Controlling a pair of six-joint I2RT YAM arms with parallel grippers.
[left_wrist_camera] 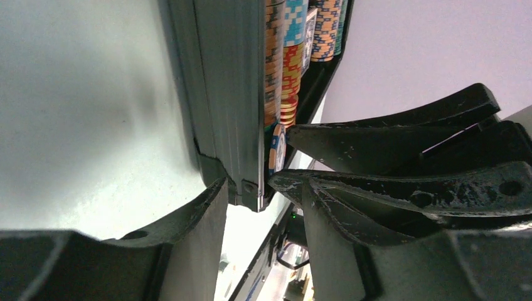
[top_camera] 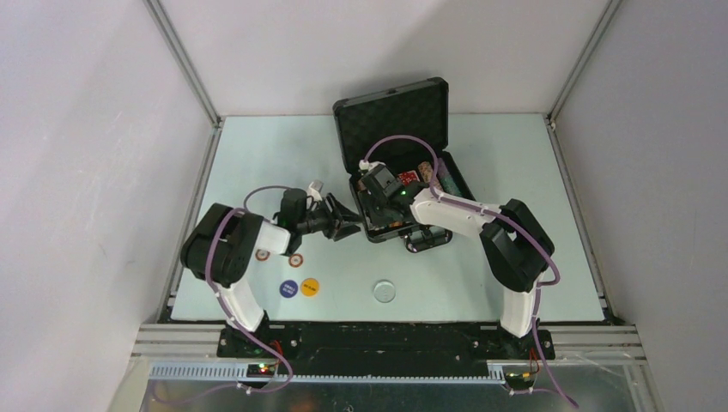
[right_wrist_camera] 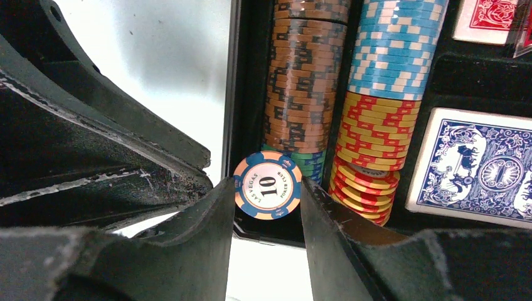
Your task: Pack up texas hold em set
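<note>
A "10" chip point(right_wrist_camera: 268, 185) stands on edge at the near end of the case's point(right_wrist_camera: 236, 94) outer chip row, face toward the wrist camera. The right end effector point(right_wrist_camera: 268, 195) is closed on its rim, one finger on each side. Held this way, the chip lines up with the brown chips point(right_wrist_camera: 307, 75) and the few green chips point(right_wrist_camera: 308, 162) behind it, so it looks about to become the last chip in that row. The room left there is tight, between the green chips and the case's end wall.

The next row holds blue chips point(right_wrist_camera: 396, 50) above yellow-red chips point(right_wrist_camera: 370, 132). A blue deck point(right_wrist_camera: 483, 166) and a red deck point(right_wrist_camera: 494, 17) sit in compartments beyond.

The left end effector point(top_camera: 342, 221) is at the same corner with its fingers apart, one outside the wall and low over the desk point(top_camera: 257, 163). I cannot tell whether it pinches the wall. It is probably steadying the case, and it crowds the right fingers.

The case sits mid-desk with its lid point(top_camera: 393, 120) upright. Well apart from it, toward the arm bases, lie two loose chips point(top_camera: 295, 260), a purple button point(top_camera: 288, 287), a yellow button point(top_camera: 310, 287) and a pale disc point(top_camera: 385, 291), none of them packed yet.
</note>
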